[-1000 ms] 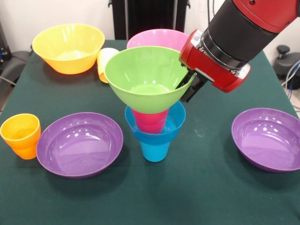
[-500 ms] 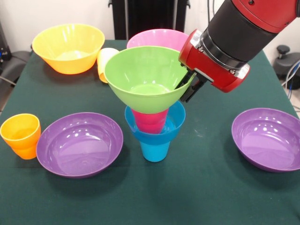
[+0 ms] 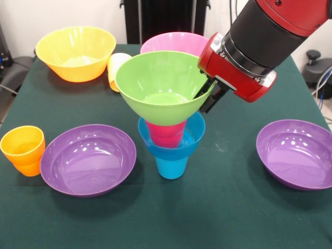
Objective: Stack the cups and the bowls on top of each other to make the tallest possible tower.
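Looking at it: front view only, so everything below comes from that one angle
Tower: blue cup (image 3: 171,166) on the desk (image 3: 218,218), small blue bowl (image 3: 194,136) on it, red cup (image 3: 167,134) inside that, lime green bowl (image 3: 162,85) on top, mid-desk
Gripper: gripper (image 3: 209,97) sits at the green bowl's right rim, fingers (image 3: 213,99) look clamped on that rim, one inside and one outside
Step, my guess: setting the green bowl on the red cup, so let go slowly and pull straight up, no sideways drag
Risk: bowl is way wider than the cup under it and looks a bit tilted, so a nudge could tip it all
Leftovers: pink bowl (image 3: 174,41) behind the tower, orange-yellow bowl (image 3: 75,52) far left with the yellow cup (image 3: 115,70) beside it, orange cup (image 3: 23,150) touching a purple bowl (image 3: 88,158), other purple bowl (image 3: 295,153) well apart on the right
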